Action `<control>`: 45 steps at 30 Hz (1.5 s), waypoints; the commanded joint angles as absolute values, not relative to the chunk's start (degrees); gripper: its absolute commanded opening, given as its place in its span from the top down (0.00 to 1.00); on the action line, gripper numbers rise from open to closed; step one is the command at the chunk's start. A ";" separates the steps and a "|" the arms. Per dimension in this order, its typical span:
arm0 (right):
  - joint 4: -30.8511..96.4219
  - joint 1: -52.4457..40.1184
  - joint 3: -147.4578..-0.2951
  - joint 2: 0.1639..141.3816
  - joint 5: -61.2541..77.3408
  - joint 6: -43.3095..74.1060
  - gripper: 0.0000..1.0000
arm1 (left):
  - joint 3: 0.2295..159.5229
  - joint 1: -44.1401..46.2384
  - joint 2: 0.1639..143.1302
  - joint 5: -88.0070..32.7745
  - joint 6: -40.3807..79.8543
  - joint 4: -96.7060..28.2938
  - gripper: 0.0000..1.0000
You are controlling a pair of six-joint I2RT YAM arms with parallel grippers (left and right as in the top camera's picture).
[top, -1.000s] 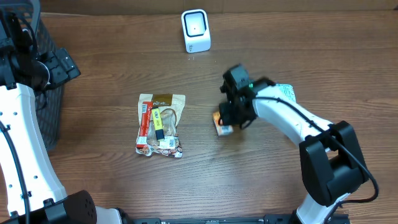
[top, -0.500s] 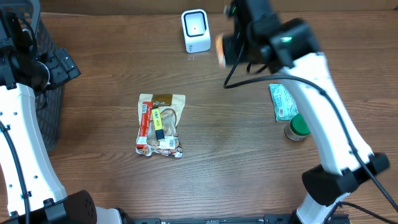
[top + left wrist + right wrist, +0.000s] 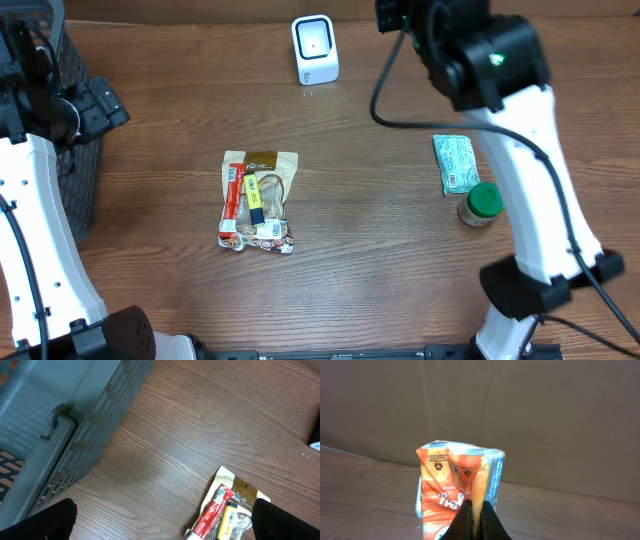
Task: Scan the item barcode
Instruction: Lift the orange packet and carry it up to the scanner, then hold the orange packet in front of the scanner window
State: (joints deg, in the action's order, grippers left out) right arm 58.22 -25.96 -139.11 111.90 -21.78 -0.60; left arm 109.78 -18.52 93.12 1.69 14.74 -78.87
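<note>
Up near the far edge of the table [image 3: 380,250], the right gripper [image 3: 475,522] is pinched tight on the lower edge of an orange packet [image 3: 455,485] that rises straight from its fingertips (right of the white scanner [image 3: 315,48]); the left gripper [image 3: 165,527] hangs spread wide beside a grey basket [image 3: 60,435]

A brown wood-grain table [image 3: 350,270] bears a white scanner [image 3: 315,48] with a grey face. In front of the scanner, a tan bag [image 3: 258,200] shows red and yellow sticks. To the scanner's right are a green-and-white packet [image 3: 456,163] and a green-lidded jar [image 3: 481,202]. The pouch [image 3: 449,485] is orange with a blue edge, and the basket [image 3: 65,420] is ribbed slate blue.
</note>
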 commanded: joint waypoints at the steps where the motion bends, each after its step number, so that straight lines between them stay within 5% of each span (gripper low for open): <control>1: 56.14 -25.76 -139.09 117.16 -25.93 -3.36 0.97 | 110.74 -18.63 92.88 1.50 14.33 -78.89 0.01; 18: 33.50 -28.51 -139.06 139.46 -38.98 -16.40 0.96 | 110.74 -18.63 92.88 1.50 14.33 -78.89 0.00; 31: 17.61 -32.82 -139.02 148.94 -46.39 -45.19 0.97 | 110.74 -18.63 92.88 1.50 14.33 -78.89 0.00; 45: 17.19 -33.10 -137.19 149.93 -46.41 -45.69 0.97 | 110.74 -18.63 92.88 1.50 14.33 -78.89 0.00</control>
State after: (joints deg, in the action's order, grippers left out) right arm 17.50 -33.36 -137.95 149.99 -45.45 -45.23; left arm 109.78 -18.52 93.12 1.72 14.76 -78.87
